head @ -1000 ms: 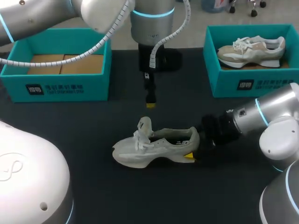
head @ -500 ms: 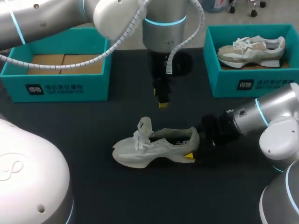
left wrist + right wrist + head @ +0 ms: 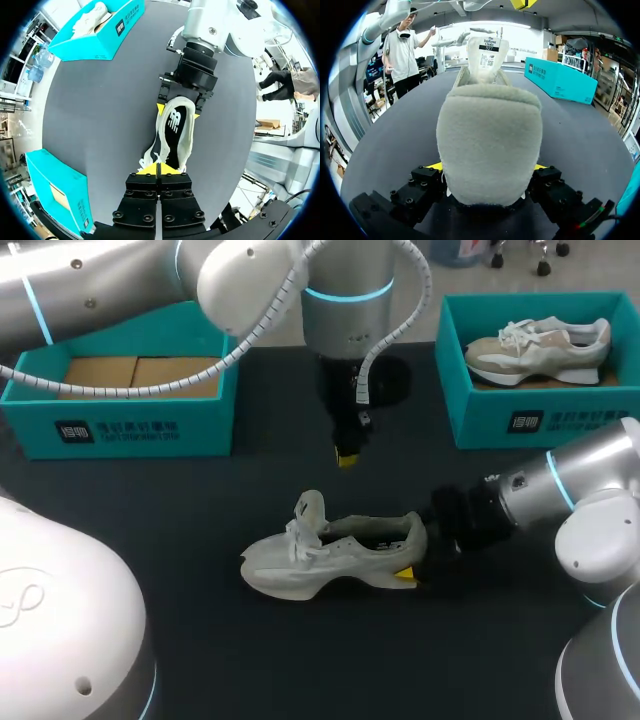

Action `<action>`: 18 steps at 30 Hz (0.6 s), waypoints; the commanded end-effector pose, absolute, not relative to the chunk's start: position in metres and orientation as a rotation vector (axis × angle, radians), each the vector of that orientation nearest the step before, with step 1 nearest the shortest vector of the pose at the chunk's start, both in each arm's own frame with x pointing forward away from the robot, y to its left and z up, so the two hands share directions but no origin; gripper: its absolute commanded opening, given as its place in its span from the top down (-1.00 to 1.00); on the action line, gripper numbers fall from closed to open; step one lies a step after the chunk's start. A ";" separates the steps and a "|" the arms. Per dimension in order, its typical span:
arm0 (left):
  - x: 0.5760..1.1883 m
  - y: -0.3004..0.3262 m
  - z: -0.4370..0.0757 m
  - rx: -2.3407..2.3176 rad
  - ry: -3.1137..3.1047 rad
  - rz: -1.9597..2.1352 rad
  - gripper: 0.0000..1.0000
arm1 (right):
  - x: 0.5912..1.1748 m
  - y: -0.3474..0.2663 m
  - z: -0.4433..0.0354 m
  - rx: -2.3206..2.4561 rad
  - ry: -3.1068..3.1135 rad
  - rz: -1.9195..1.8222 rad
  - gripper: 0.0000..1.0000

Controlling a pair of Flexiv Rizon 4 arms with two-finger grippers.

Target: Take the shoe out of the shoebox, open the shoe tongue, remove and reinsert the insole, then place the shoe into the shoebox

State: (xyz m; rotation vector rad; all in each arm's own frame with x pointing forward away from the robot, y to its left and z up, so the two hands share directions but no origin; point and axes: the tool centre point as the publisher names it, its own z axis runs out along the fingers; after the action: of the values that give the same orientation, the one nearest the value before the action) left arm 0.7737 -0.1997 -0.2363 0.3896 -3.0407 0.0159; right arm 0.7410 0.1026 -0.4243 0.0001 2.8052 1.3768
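Observation:
A cream shoe (image 3: 330, 555) stands on its sole on the black table, toe to the left, its tongue (image 3: 310, 510) standing up. My right gripper (image 3: 415, 568) is at the heel, a yellow-tipped finger on each side of it. In the right wrist view the heel (image 3: 487, 140) fills the gap between the fingers of the right gripper (image 3: 487, 167). My left gripper (image 3: 347, 455) hangs above the table just behind the shoe, its tips pressed together with nothing between them. In the left wrist view the left gripper (image 3: 157, 169) sits shut over the shoe (image 3: 172, 132).
A teal shoebox (image 3: 130, 425) with cardboard inside stands at the back left. A second teal box (image 3: 540, 420) at the back right holds another shoe (image 3: 540, 345). Bare black table (image 3: 250, 660) lies in front of the shoe.
My left gripper has gone from open to shut and moved to the right behind the shoe. The shoe and my right arm have stayed put.

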 end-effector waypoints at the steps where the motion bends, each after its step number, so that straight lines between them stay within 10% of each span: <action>1: 0.773 -0.199 -0.236 0.388 -3.042 0.018 1.00 | 0.741 0.102 -0.424 0.002 2.807 1.371 1.00; 18: 0.724 -0.229 -0.294 -0.083 -2.952 0.037 1.00 | 0.741 0.102 -0.424 0.002 2.807 1.371 1.00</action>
State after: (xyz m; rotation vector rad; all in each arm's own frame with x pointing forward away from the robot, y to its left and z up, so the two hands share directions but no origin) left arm 0.7271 -0.2252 -0.2835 -0.0859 -2.9510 0.0347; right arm 0.7410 0.1026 -0.4243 0.0001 2.8052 1.3768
